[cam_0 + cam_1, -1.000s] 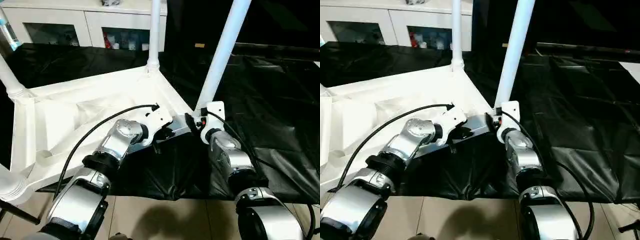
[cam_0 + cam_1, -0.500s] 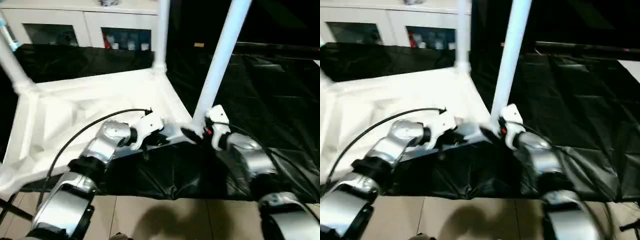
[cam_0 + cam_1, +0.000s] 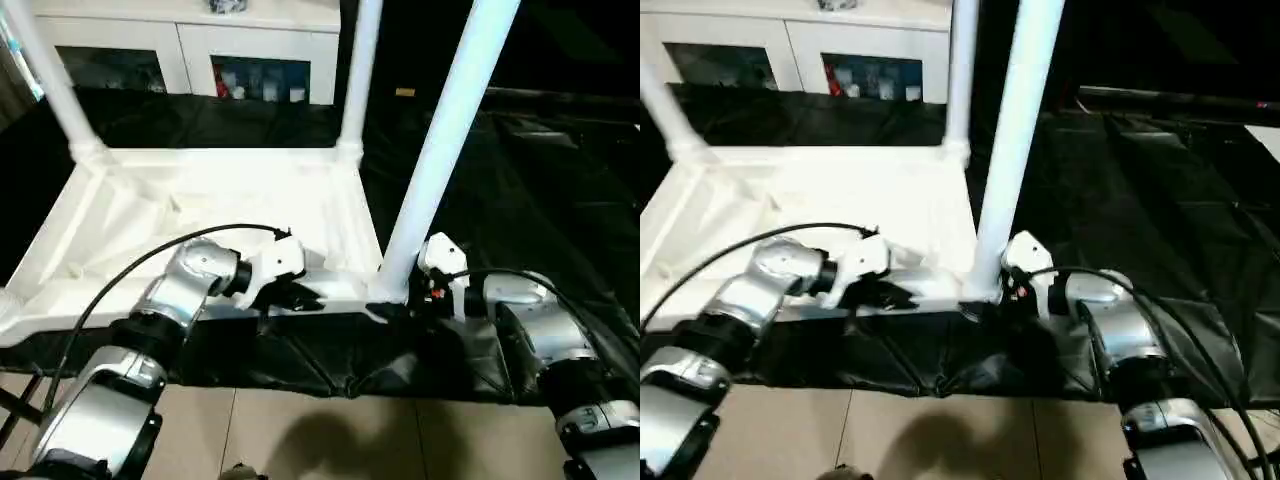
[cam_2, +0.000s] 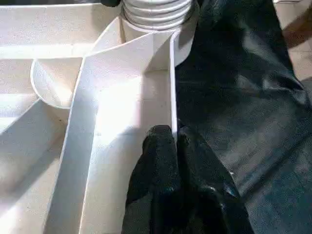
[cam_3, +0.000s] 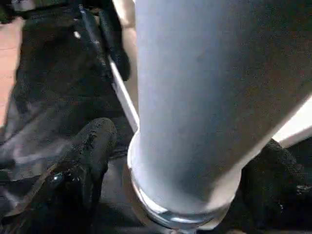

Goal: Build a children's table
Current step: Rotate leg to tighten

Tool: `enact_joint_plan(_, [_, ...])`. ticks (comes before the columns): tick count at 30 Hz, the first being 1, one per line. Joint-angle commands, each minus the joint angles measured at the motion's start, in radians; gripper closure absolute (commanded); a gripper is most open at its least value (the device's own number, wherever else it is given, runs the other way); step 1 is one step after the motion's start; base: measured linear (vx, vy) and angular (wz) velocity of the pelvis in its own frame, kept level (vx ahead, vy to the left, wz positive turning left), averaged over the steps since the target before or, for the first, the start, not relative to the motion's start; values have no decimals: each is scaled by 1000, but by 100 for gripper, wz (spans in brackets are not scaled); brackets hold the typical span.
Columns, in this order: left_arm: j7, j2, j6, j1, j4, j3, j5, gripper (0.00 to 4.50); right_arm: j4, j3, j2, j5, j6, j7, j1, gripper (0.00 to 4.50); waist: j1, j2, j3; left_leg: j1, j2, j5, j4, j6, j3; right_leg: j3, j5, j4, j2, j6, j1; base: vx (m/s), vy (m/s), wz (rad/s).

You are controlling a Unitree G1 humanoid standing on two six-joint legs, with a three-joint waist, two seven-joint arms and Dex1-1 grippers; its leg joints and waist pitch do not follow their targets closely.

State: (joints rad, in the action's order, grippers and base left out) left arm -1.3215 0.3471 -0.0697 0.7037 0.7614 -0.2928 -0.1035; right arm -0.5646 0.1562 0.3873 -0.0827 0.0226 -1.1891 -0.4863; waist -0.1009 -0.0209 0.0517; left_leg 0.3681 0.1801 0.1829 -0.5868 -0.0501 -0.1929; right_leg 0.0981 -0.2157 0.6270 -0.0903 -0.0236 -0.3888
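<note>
I see the table top [image 3: 200, 215] lying upside down on the black sheet [image 3: 540, 190] over the worktop, legs standing up from its corner sockets. My left tool [image 4: 168, 141] pinches the thin rim at the top's near edge. My right tool [image 5: 180, 161] sits wide around the base of the near leg [image 3: 440, 150], a finger [image 5: 90, 146] on each side.
</note>
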Motion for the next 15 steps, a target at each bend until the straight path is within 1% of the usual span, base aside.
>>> enact_joint_plan(1, [-15,-14,-21,0,-19,-31,0,450,47,38,-9,-20,-1,-51,0,99,-1,1,-63,-11,69,153,62,89,24,-64,-47,-72,-82,-262,51,0,0,0])
enact_joint_plan(4, [-15,-8,-30,5,-9,-35,-3,450,56,40,-5,-15,5,-59,5,131,-3,1,-63,-11,69,151,62,85,24,-65,-45,-71,-82,-262,51,0,0,0])
enact_joint_plan(7, [-18,-9,-29,4,-10,-35,-1,450,60,46,-4,-12,11,-63,8,143,-4,-1,-63,-11,68,151,62,81,24,-64,-53,-72,-82,-260,51,0,0,0])
enact_joint_plan(8, [-18,-10,-29,3,-10,-35,-1,450,61,48,-4,-12,11,-63,9,160,-5,-1,-64,-11,69,144,62,81,24,-65,-44,-70,-82,-260,51,0,0,0])
enact_joint_plan(9, [-18,-10,-29,3,-10,-35,-1,450,61,48,-4,-12,11,-63,9,168,-5,-1,-64,-10,68,142,61,82,24,-65,-41,-70,-81,-260,51,0,0,0])
enact_joint_plan(13, [-9,-17,-29,1,-7,-31,-2,450,75,53,-3,-15,22,-63,20,178,-7,-2,-65,-11,67,132,60,89,23,-64,-28,-69,-81,-259,52,0,0,0])
enact_joint_plan(14, [-1,-20,-27,1,-5,-29,-2,450,77,51,-6,-16,27,-56,24,178,-9,-2,-65,-11,68,132,60,90,23,-64,-30,-69,-82,-258,52,0,0,0])
enact_joint_plan(15, [28,-33,-20,2,-1,-23,-1,450,78,38,-23,-20,19,-23,32,180,-9,-4,-65,-11,68,132,60,89,23,-64,-34,-69,-81,-257,51,0,0,0])
